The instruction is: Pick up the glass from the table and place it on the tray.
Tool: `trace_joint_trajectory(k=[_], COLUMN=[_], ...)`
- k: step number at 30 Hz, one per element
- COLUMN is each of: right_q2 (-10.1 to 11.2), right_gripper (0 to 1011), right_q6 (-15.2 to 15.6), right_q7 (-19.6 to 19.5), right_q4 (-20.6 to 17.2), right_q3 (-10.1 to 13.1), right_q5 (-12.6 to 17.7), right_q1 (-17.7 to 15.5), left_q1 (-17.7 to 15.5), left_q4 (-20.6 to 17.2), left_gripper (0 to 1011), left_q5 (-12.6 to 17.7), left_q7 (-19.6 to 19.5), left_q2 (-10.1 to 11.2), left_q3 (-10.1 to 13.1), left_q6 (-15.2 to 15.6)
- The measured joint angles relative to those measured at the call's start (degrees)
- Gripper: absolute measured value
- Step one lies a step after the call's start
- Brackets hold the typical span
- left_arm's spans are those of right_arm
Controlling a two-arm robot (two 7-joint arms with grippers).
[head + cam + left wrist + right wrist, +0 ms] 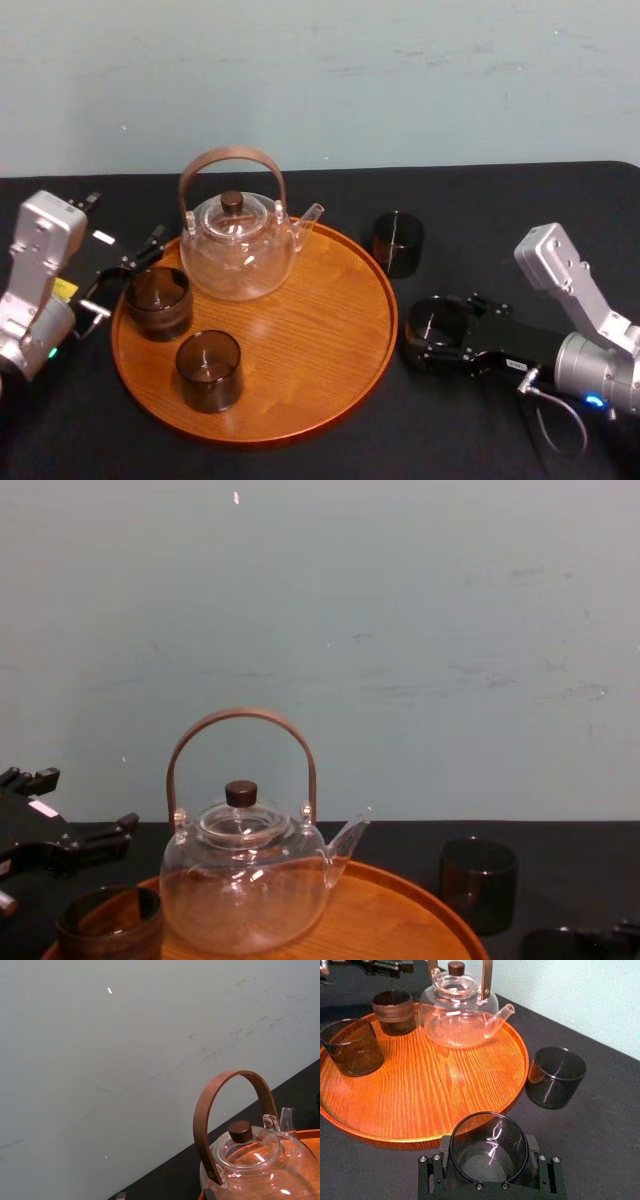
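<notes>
One dark glass (488, 1152) is clasped by the right gripper (433, 336) on the table (520, 215), the tray (310, 340) just beyond it; the left gripper (122, 278) is spread wide at the tray's opposite side

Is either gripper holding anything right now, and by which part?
The right gripper grips a dark glass by its side wall, beside the tray. The left gripper, open, holds nothing.
</notes>
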Motion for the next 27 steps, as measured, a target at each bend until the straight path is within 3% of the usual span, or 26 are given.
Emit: trace_joint_trajectory(k=[15, 27], right_q2=[3.3, 3.9], right_gripper=[904, 903], right_q6=[-0.5, -1.2], right_q7=[1.0, 2.3], right_q4=[-5.6, -7.7], right_q3=[2.2, 0.9], right_q5=[2.7, 3.0], right_q1=[0.1, 2.4], left_q1=[0.0, 0.0], left_q4=[0.0, 0.0], left_gripper=[1001, 1001], left_q5=[0.0, 0.0], left_q7=[0.0, 0.0], left_q2=[0.0, 0.0], left_q3=[0.0, 0.0], left_q6=[0.0, 0.0])
